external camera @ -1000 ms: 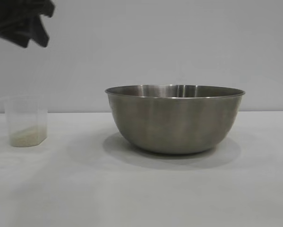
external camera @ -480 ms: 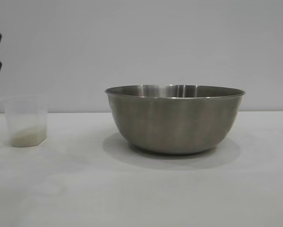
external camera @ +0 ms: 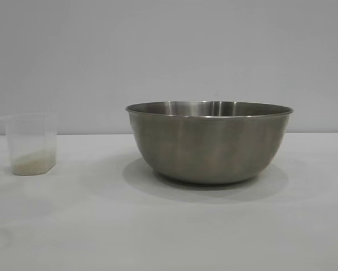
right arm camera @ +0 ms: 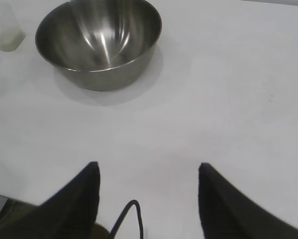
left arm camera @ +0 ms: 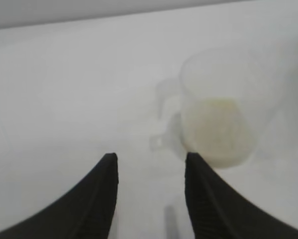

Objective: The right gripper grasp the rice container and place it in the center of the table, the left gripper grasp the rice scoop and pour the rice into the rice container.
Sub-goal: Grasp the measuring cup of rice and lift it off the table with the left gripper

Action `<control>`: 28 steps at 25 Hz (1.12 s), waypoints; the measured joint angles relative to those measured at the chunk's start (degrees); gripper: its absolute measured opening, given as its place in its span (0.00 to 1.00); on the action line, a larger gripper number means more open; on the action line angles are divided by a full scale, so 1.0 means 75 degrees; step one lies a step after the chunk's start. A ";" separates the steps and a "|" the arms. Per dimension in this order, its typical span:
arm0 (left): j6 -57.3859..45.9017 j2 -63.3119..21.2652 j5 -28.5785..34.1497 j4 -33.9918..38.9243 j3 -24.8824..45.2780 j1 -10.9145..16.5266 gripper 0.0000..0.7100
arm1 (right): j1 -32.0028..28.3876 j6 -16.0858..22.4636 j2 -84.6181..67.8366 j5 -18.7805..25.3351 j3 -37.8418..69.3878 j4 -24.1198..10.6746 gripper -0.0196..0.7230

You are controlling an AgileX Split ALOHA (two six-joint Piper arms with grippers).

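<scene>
While neither arm shows in the exterior view, the wide brushed stainless-steel rice container sits squarely mid-surface on the plain white surface, its inside hidden behind its own wall from this level angle. Off to its left, well apart, stands the small translucent frosted plastic rice scoop, upright, with a low layer of off-white rice at its bottom.

Over to the left wrist view: the black, pointed left gripper hangs above the surface, jaws parted and gripping nothing, the scoop just beyond one fingertip, its outline soft and hard to trace. A pale handle juts from the cup's side, and the rice shows through as a yellowish patch.

Right wrist view now: the black right gripper has its jaws spread wide and empty, far from the bowl, whose bare, shiny interior is finally visible. The scoop is cut off at the frame's edge beside it.
</scene>
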 joint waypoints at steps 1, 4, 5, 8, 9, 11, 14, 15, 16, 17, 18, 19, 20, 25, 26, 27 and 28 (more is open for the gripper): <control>-0.0011 0.0000 0.0000 0.0000 -0.0053 0.0000 0.37 | 0.0000 0.0000 0.0000 0.0000 0.0000 0.0000 0.56; 0.0033 0.0000 0.0000 0.0000 -0.0257 0.0000 0.37 | 0.0000 0.0000 0.0000 0.0000 0.0000 0.0000 0.56; 0.0063 0.0000 0.0000 -0.0016 -0.0331 0.0000 0.37 | 0.0000 0.0000 0.0000 0.0000 0.0000 0.0000 0.56; 0.0139 0.0000 0.0000 -0.0172 -0.0494 0.0000 0.37 | 0.0000 0.0000 0.0000 0.0000 0.0000 0.0000 0.56; 0.0143 0.0000 0.0000 -0.0234 -0.0527 0.0000 0.37 | 0.0000 0.0000 0.0000 0.0000 0.0000 0.0000 0.56; 0.0162 0.0096 -0.0016 -0.0271 -0.0582 0.0000 0.37 | 0.0000 0.0000 0.0000 0.0000 0.0000 0.0000 0.56; 0.0168 0.0292 -0.0016 -0.0283 -0.0615 0.0000 0.37 | 0.0000 0.0000 0.0000 0.0000 0.0000 0.0000 0.56; 0.0168 0.0336 -0.0016 -0.0283 -0.0615 0.0000 0.37 | 0.0000 0.0000 0.0000 0.0000 0.0000 0.0000 0.56; 0.0168 0.0391 -0.0016 -0.0283 -0.0615 0.0000 0.37 | 0.0000 0.0000 0.0000 0.0000 0.0000 0.0000 0.56; 0.0168 0.0426 -0.0016 -0.0283 -0.0615 0.0000 0.37 | 0.0000 0.0000 0.0000 0.0000 0.0000 0.0000 0.56; 0.0168 0.0476 -0.0016 -0.0283 -0.0635 0.0000 0.37 | 0.0000 0.0000 0.0000 0.0000 0.0000 0.0000 0.56; 0.0168 0.0520 -0.0016 -0.0283 -0.0691 0.0000 0.37 | 0.0000 0.0000 0.0000 0.0000 0.0000 0.0000 0.56; 0.0168 0.0570 -0.0016 -0.0267 -0.0763 0.0000 0.37 | 0.0000 0.0000 0.0000 0.0000 0.0000 0.0000 0.56; 0.0180 0.0825 -0.0016 -0.0250 -0.1141 0.0000 0.37 | 0.0000 0.0000 0.0000 0.0000 0.0000 0.0000 0.56; 0.0180 0.0883 -0.0016 -0.0250 -0.1207 0.0000 0.37 | 0.0000 0.0000 0.0000 0.0000 0.0000 0.0000 0.56; 0.0180 0.0937 -0.0016 -0.0250 -0.1286 0.0000 0.37 | 0.0000 0.0000 0.0000 0.0000 0.0000 0.0000 0.56; 0.0180 0.0989 -0.0027 -0.0250 -0.1326 0.0000 0.37 | 0.0000 0.0000 0.0000 0.0000 0.0000 0.0000 0.56</control>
